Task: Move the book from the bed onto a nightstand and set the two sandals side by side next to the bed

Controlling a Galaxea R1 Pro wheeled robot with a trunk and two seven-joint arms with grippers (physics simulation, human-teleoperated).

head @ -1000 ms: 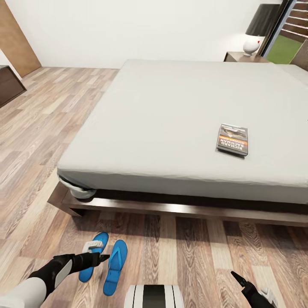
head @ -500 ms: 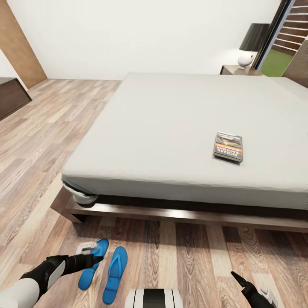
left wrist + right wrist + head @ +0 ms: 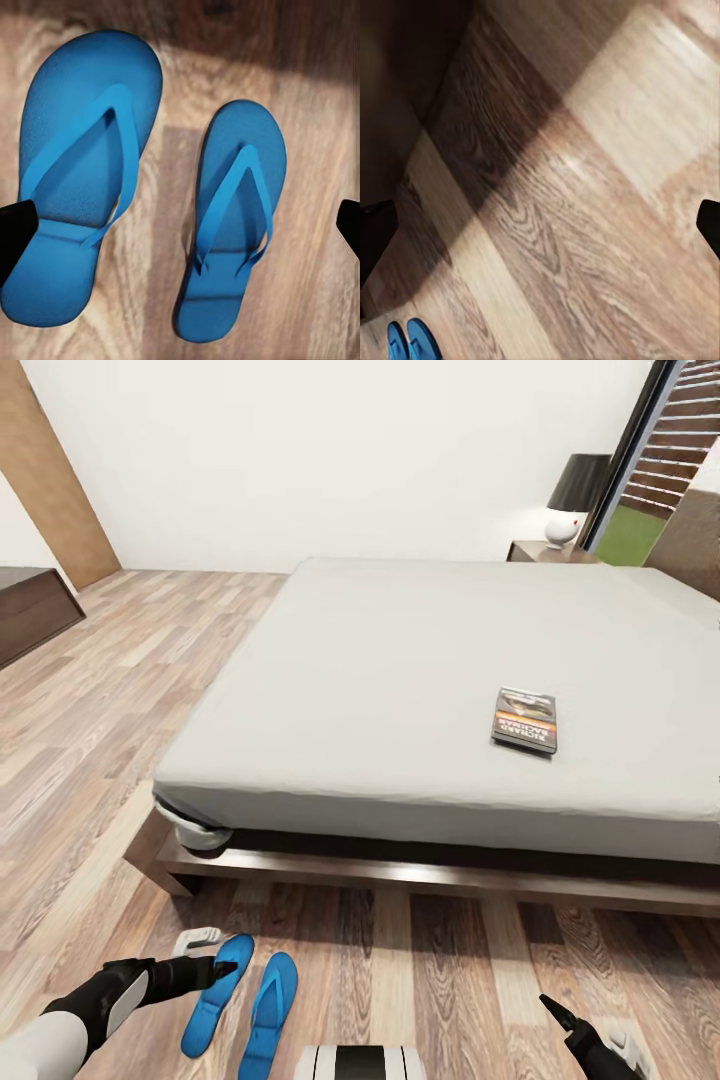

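Two sandals lie side by side on the wood floor at about seven o'clock in the head view, just off the foot corner of the bed. The left gripper hangs over the outer sandal with its fingers spread wide apart and nothing between them; a second ago it reached further across, toward the inner sandal, so it has drawn back leftward. The whole view has tilted up since then, so bed and sandals sit lower in it. Both sandals rest where they were, soles flat. At about three o'clock the book lies flat on the mattress, untouched. Beyond, at one o'clock, a nightstand carries a lamp. The right gripper at five o'clock hovers over bare floor, fingers apart.
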